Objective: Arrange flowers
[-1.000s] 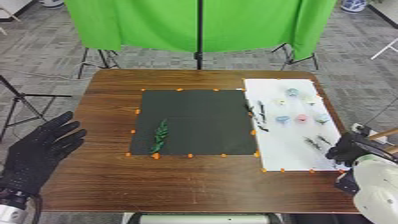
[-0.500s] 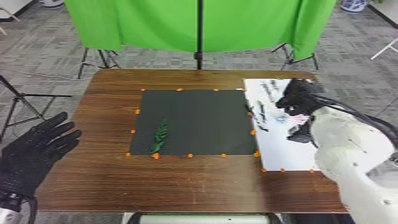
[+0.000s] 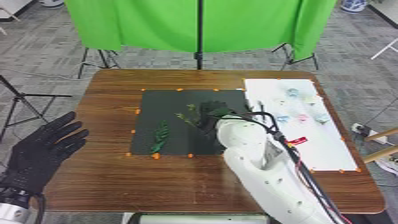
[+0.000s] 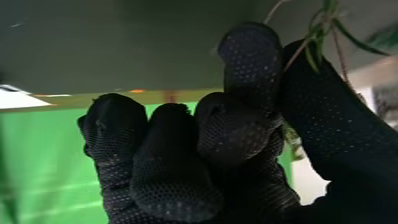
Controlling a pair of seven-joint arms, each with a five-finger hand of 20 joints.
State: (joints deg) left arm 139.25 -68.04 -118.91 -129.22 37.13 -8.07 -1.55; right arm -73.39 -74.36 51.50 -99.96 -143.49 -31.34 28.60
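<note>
From my remote station, with twelve o'clock as the far side of the head view, my right hand [image 3: 213, 109] hovers above the black sheet [image 3: 169, 100] at about two o'clock, its fingers drawn together around thin-stemmed green sprigs [image 3: 185, 117]. The held greenery fans out toward ten o'clock from my glove. The right wrist view shows the thumb and a finger of the right hand [image 4: 251, 60] close together at the stems, narrow leaves rising beyond the fingertips.

My left hand [image 3: 37, 150] is by the table [image 3: 98, 175] edge at nine o'clock, wide open and holding nothing, fingers straight and slightly spread, pointing toward two o'clock.

A leafy green stem [image 3: 161, 137] lies on the black sheet toward seven o'clock, running from seven up toward one.

On the white sheet [image 3: 329, 152], at the table's three o'clock, I count six small blooms: a blue flower [image 3: 292, 92] at twelve o'clock, a pale yellow flower [image 3: 281, 102] at eleven, a whitish flower [image 3: 309, 100] at one, and nearer the middle a second blue flower [image 3: 283, 119], a pink flower [image 3: 303, 118] and a bluish-green flower [image 3: 322, 118]. Orange markers [image 3: 155, 156] dot the sheets' borders; a green cloth [image 3: 151, 25] hangs past the table at twelve.
</note>
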